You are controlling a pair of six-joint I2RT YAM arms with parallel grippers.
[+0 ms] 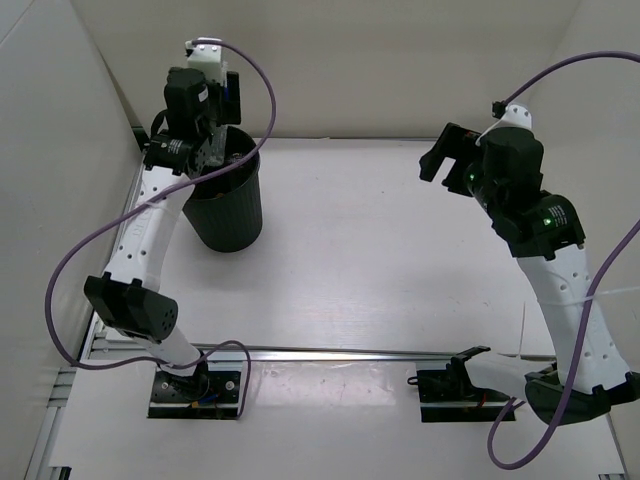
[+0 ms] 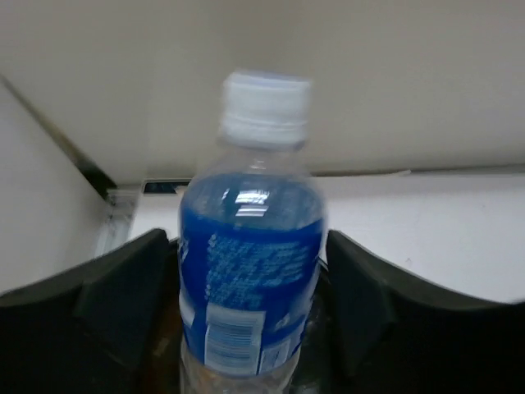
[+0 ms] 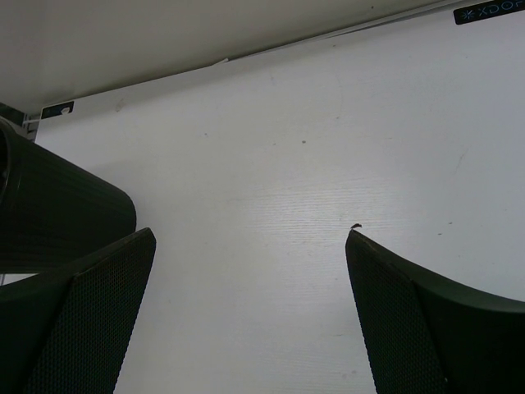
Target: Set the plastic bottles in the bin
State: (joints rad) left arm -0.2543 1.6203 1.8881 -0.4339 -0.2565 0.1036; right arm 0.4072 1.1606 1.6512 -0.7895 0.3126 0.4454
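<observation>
A clear bottle with a blue label and white cap (image 2: 250,279) stands upright between the fingers of my left gripper (image 2: 248,246). Its image is blurred, as are the fingers, and a thin gap shows on each side, so the jaws are open around it. In the top view my left gripper (image 1: 213,98) hangs over the rim of the round black ribbed bin (image 1: 228,215) at the far left. My right gripper (image 1: 440,160) is open and empty, raised above the table at the far right. Other bottles are partly in view inside the bin.
White walls enclose the table on the left, back and right. The bin's side also shows at the left edge of the right wrist view (image 3: 57,213). A metal rail (image 1: 330,352) runs along the near edge between the arm bases.
</observation>
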